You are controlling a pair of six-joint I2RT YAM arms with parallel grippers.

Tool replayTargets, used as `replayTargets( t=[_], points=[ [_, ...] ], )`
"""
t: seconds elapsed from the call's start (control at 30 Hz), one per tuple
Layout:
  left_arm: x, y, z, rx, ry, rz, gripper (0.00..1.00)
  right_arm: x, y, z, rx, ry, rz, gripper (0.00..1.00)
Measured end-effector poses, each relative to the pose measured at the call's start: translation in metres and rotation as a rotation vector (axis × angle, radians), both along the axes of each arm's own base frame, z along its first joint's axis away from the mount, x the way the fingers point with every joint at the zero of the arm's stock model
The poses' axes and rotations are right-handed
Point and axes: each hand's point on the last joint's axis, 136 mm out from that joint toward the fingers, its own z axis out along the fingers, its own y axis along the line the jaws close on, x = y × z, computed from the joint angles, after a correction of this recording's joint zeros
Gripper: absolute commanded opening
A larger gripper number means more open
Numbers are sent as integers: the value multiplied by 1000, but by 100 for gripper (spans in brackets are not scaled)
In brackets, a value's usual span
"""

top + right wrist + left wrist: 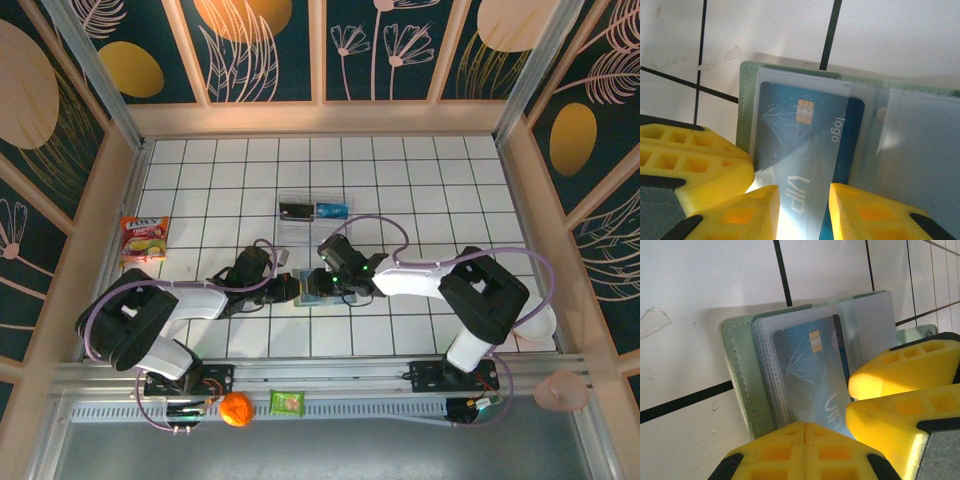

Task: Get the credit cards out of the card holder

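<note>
Card holder (740,371) is lying open on the tiled table (420,180), between both arms. Blue card (807,125) sits under a clear sleeve. Left gripper (805,429) is clenched at the holder's edge, while the right gripper (803,202) has its fingers parted over the card's bottom edge.

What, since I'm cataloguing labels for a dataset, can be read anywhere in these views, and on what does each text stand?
"logo": on the blue card tucked in the card holder.
"VIP": on the same blue card.
Red snack packet: print too small to read.
Green packet: too small to read.
Two cards in the clear tray: markings too small to read.
</note>
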Motion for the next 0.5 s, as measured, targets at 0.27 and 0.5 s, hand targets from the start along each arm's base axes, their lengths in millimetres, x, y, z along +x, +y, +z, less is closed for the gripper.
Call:
replayTargets(
  t=[0.27, 0.5],
  points=[
    [0, 0, 0, 0, 0, 0, 0, 7, -12, -4, -98, -70, -48, 35],
    [0, 0, 0, 1, 1, 0, 0, 8, -10, 14, -83, -133, -27, 40]
  ],
)
